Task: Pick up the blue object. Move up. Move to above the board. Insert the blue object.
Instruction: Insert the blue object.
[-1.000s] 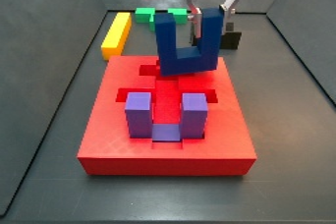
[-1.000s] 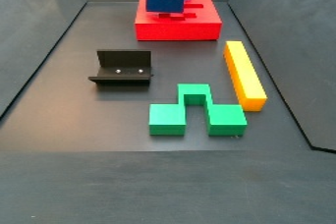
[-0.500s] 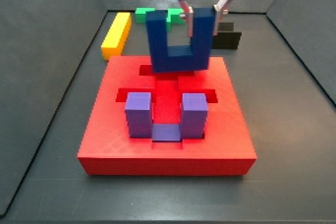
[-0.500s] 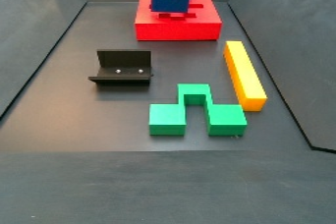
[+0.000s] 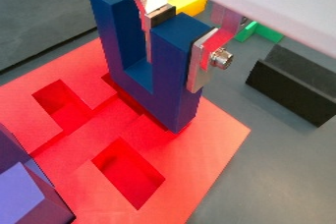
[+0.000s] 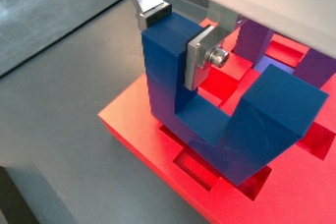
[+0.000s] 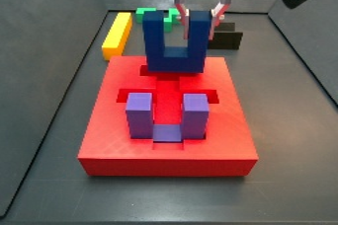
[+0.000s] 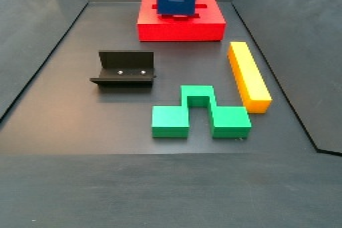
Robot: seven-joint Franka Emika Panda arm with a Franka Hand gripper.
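Already lifted: the dark navy-blue U-shaped block (image 7: pixel 173 43) is off the floor and hangs, prongs up, over the far end of the thick red rectangular board (image 7: pixel 168 140).
Tool: the two-finger tool (image 5: pixel 175 33) is clamped on one prong of the navy block; in both wrist views a flat silver finger (image 6: pixel 199 59) presses that prong's outer face and its mate sits in the slot between the prongs.
Block position: in a side view the block's base (image 7: pixel 172 63) sits at about the level of the board's top, over the open recesses at the far end; whether it touches the red surface cannot be told.
Recesses: in a wrist view the square red pockets (image 5: pixel 129 172) beside the block are empty, and the block's base looks not yet sunk into any of them.
Neighbour: a lighter purple U-shaped block (image 7: pixel 165 116) already stands seated in the board's near end, well apart from the navy one.
Done, by appearance: pick-up, lift and travel to above the board.
Left, by appearance: the final lowering into the recess and the release.
Bystanders: a green stepped block (image 8: pixel 198 113), a long yellow bar (image 8: pixel 249 74) and the dark L-shaped fixture (image 8: pixel 124 69) lie on the grey floor (image 8: pixel 80 122), clear of the work.
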